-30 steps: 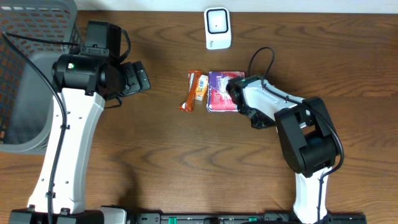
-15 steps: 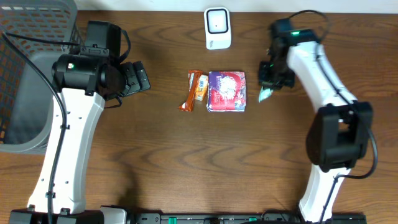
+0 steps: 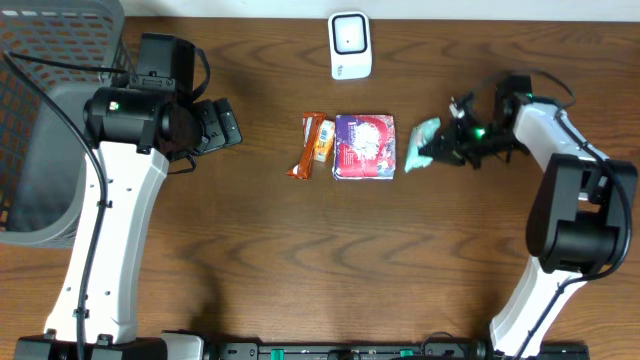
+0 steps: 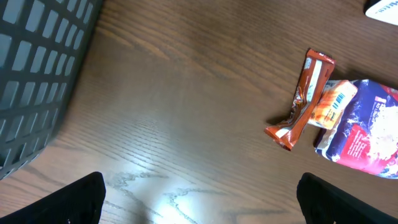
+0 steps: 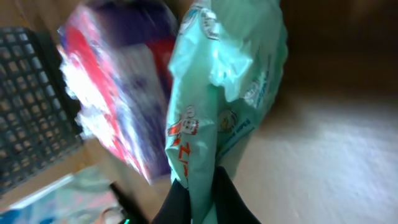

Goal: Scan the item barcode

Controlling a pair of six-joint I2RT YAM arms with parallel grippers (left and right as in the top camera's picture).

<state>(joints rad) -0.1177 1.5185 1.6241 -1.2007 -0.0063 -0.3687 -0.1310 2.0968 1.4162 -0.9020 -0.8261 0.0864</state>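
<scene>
Right gripper: We found the right gripper (image 3: pixel 442 150) pinched shut on one end of the green packet (image 3: pixel 423 143). In the wrist view its fingers (image 5: pixel 186 202) were closed tight over the crimped edge.
Left gripper: The left gripper (image 3: pixel 222 125) stood with its jaws spread wide and nothing between them, over bare table (image 3: pixel 250 260) near the basket (image 3: pixel 40 130).
Where the item was: The green packet hung just right of the purple packet (image 3: pixel 365 147). It was below and to the right of the scanner (image 3: pixel 350 45), well apart from its window.
Done: We judged the pick-up finished, since the packet sat in the grip and seemed raised off the wood.
Left to do: We judged that the packet had yet to be carried to the scanner and turned so its barcode faced the window. We could not make out a barcode on the side shown.
Other items: The purple packet and the orange bar (image 3: pixel 311 145) lay close together at mid-table.
Room to move: Open wood lay between the green packet and the scanner, so we saw a free path up and leftward. The purple packet was the nearest thing to brush.
Edges: The scanner stood close to the far edge of the table, leaving little room behind it. The basket filled the far left corner, well away.
</scene>
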